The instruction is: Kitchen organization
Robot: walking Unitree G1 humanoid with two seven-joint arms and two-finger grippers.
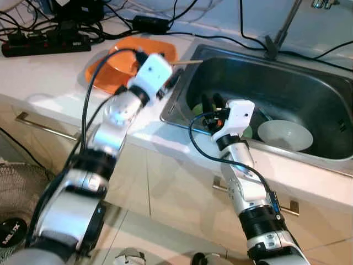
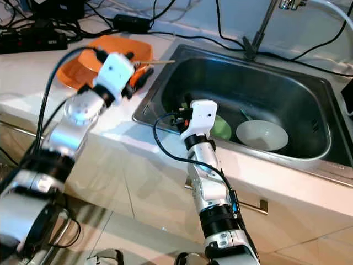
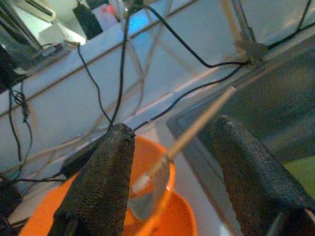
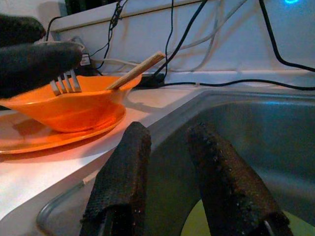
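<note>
A: Nearest, the right gripper (image 4: 170, 162) hangs above the steel sink (image 1: 309, 83), fingers parted, empty, a green plate (image 2: 222, 128) under it.

B: And at 11 o'clock?

A: The left gripper (image 3: 172, 162), spread wide, hovers over a glossy orange bowl (image 4: 69, 108) holding a fork (image 4: 66, 82) and 1 wooden chopstick (image 3: 197, 127). Probably it closes on that chopstick next.
</note>
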